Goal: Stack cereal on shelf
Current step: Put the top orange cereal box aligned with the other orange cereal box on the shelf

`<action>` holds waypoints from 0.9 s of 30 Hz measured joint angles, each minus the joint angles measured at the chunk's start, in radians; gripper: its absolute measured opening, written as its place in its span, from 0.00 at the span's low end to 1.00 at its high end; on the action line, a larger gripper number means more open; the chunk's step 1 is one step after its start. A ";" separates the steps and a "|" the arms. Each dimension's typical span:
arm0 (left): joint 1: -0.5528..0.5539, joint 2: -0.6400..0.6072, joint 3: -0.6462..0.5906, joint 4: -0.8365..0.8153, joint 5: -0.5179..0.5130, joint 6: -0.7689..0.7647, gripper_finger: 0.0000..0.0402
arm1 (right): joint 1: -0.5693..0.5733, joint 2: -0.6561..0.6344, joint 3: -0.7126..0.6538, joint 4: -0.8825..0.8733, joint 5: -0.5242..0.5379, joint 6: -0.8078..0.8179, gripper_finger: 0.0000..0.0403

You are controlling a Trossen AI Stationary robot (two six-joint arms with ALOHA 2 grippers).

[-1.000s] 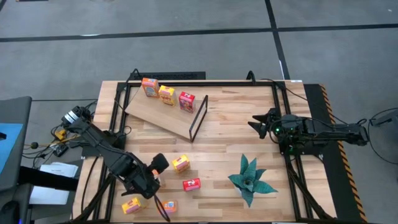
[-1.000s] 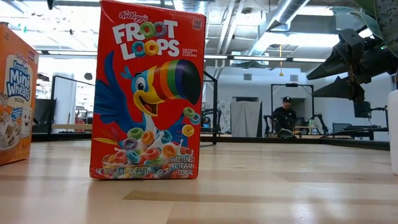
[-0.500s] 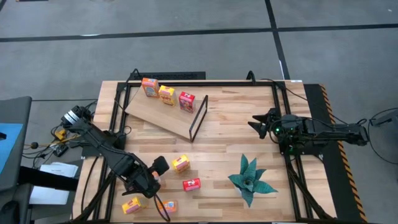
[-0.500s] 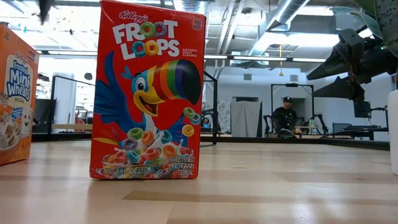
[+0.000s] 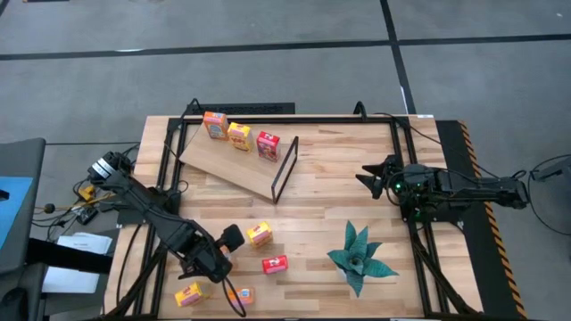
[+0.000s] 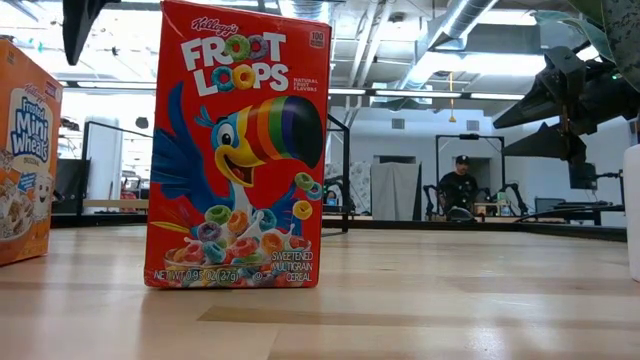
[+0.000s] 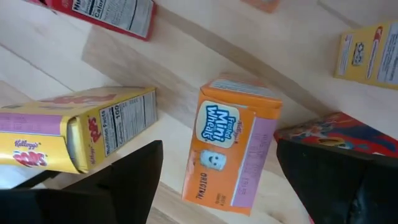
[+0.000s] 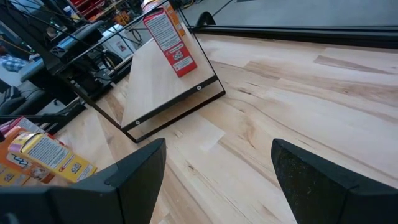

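The shelf lies at the table's far left, its black frame at one end. Three cereal boxes stand on it: orange, yellow, red. Several more are on the table near the front. Among them are an upright orange Mini Wheats box, a yellow Pops box standing upright, and a red Froot Loops box. My left gripper hangs open above the orange box, pointing down, one finger to each side, touching nothing. My right gripper waits open at the table's right.
A green artificial plant sits near the front right. A yellow box stands just beyond the left hand. Black rails run along the table's edges. In the room beyond, a person sits far off.
My left gripper has come down a little toward the orange Mini Wheats box; one of its dark fingers has entered the low view at the top left. The boxes and my right arm have stayed where they were.
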 joint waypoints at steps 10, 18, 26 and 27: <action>0.004 0.000 -0.005 0.010 0.042 0.002 0.65 | 0.000 0.000 0.000 0.000 0.000 0.002 0.79; 0.004 0.000 -0.031 0.045 0.041 0.002 0.52 | 0.000 0.000 0.000 0.000 0.000 0.002 0.79; 0.004 0.000 -0.044 0.056 -0.019 0.028 0.41 | 0.000 0.000 0.000 0.000 0.000 0.003 0.79; 0.004 0.000 -0.041 0.047 -0.022 0.027 0.40 | 0.000 0.000 0.000 0.000 0.000 0.003 0.79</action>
